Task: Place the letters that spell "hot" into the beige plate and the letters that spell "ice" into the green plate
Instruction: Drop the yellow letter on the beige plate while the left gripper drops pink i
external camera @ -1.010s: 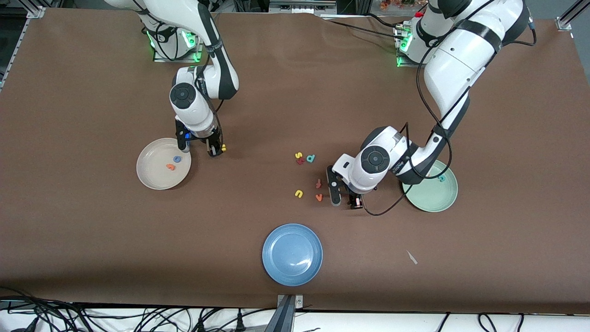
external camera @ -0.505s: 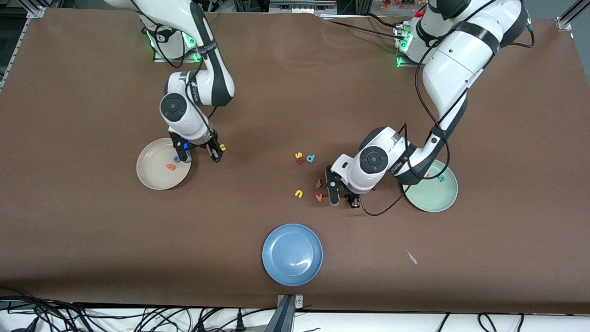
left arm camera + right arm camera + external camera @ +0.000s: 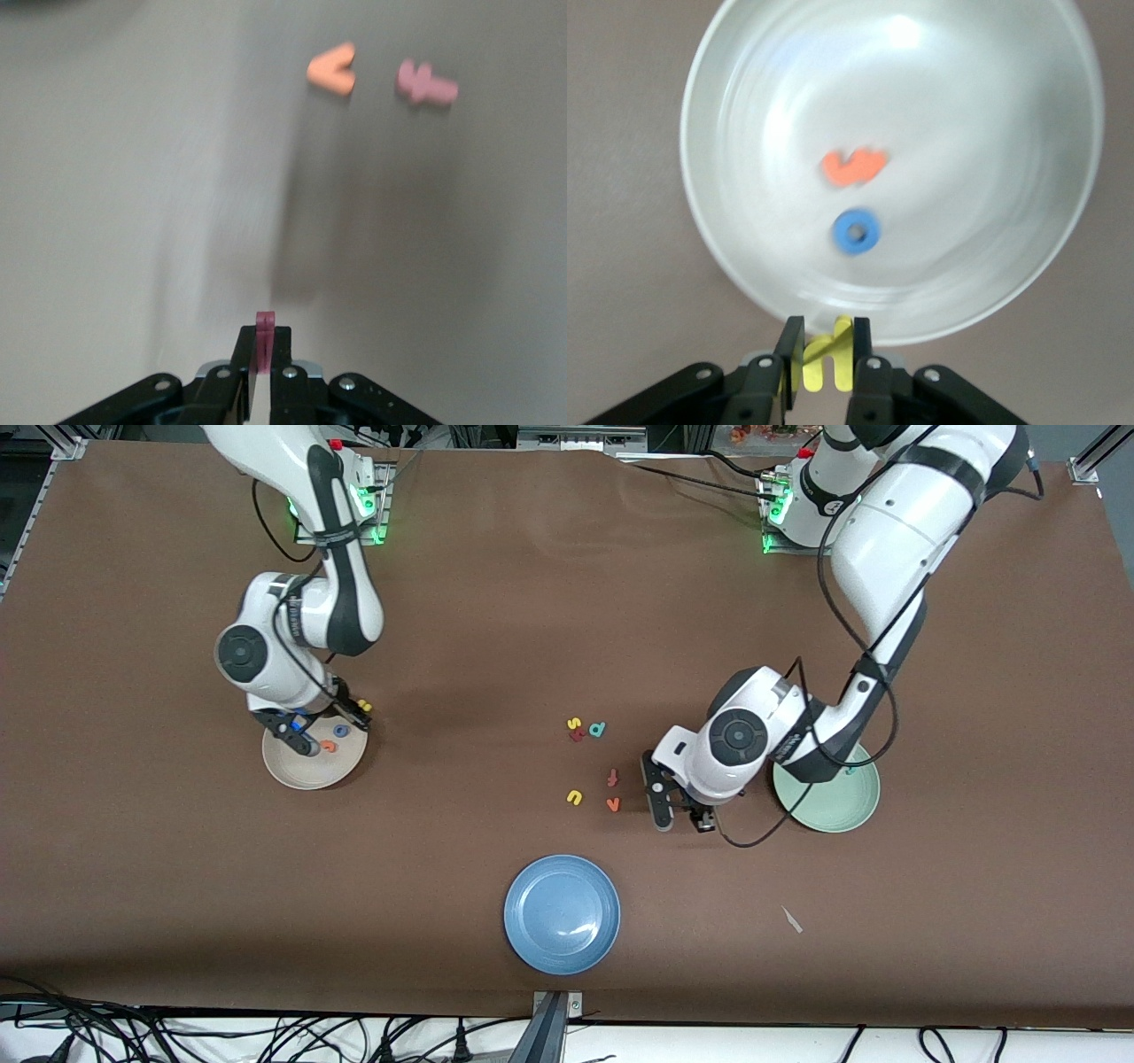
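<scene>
My right gripper [image 3: 361, 716] is shut on the yellow "h" [image 3: 364, 707] and hangs over the rim of the beige plate [image 3: 299, 772]. In the right wrist view the "h" [image 3: 831, 361] stands between the fingers at the plate's [image 3: 966, 133] edge. The blue "o" [image 3: 857, 231] and orange "t" [image 3: 853, 166] lie in that plate. My left gripper [image 3: 702, 822] is shut on the dark red "i" [image 3: 264, 341], over the table between the loose letters and the green plate [image 3: 833, 808]. The left arm covers part of the green plate. A teal "c" [image 3: 850, 771] shows in it.
Loose letters lie mid-table: a yellow "s" [image 3: 574, 724], a teal "d" [image 3: 598, 730], a pinkish "t" [image 3: 612, 778], a yellow "u" [image 3: 575, 797] and an orange "v" [image 3: 612, 804]. A blue plate [image 3: 562, 914] sits nearer the front camera. A white scrap [image 3: 791, 919] lies beside it.
My right arm has swung toward its end of the table, carrying the "h" to the beige plate's rim. My left gripper has shut on the "i" and shifted toward the green plate.
</scene>
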You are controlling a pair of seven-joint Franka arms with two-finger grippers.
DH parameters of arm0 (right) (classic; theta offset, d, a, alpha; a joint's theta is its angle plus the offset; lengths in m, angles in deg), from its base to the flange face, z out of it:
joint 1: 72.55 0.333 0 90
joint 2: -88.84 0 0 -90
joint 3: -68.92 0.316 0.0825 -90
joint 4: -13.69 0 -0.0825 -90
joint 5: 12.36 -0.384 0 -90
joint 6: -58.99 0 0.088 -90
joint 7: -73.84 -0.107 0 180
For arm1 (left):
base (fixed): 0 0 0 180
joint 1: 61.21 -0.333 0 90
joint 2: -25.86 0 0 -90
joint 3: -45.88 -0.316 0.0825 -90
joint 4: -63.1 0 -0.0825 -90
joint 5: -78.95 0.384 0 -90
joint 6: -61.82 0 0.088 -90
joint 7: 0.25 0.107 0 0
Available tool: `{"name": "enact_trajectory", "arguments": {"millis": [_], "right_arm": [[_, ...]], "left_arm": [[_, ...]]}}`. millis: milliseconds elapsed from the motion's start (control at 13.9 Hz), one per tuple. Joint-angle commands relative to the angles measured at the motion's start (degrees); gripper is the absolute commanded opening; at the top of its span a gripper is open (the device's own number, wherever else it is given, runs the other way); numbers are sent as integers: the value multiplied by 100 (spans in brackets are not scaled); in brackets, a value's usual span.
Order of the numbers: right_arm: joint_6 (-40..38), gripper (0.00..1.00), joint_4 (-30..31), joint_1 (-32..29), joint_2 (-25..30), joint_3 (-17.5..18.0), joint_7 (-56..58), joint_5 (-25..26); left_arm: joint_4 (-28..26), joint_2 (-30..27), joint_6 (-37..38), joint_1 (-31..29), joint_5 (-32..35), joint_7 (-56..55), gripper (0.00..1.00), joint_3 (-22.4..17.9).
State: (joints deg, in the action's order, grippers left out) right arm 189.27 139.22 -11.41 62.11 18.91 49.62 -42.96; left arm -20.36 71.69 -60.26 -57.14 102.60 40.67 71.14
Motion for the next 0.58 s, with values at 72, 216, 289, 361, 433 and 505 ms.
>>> {"name": "enact_trajectory", "arguments": {"millis": [72,216,289,361,433,505], "right_arm": [[-135,0,-20,13,-96,-237,768,317],[-65,92,-81,4,-315,-238,1094,519],[-64,100,-212,-5,-342,-238,1103,520],[-90,100,-361,4,-342,-238,1121,529],[-186,100,-511,12,-342,-229,1138,529],[-318,100,-678,21,-351,-229,1139,538]], "left_arm": [[-162,-540,1000,-775,-299,82,0,49],[-223,-567,1439,-1005,-308,4,0,146],[-241,-584,1702,-997,-282,-23,0,137],[-250,-593,1870,-1057,-256,-15,0,111],[-250,-602,2011,-1284,-247,-14,0,111],[-285,-602,2065,-1487,-255,46,0,120]]}}
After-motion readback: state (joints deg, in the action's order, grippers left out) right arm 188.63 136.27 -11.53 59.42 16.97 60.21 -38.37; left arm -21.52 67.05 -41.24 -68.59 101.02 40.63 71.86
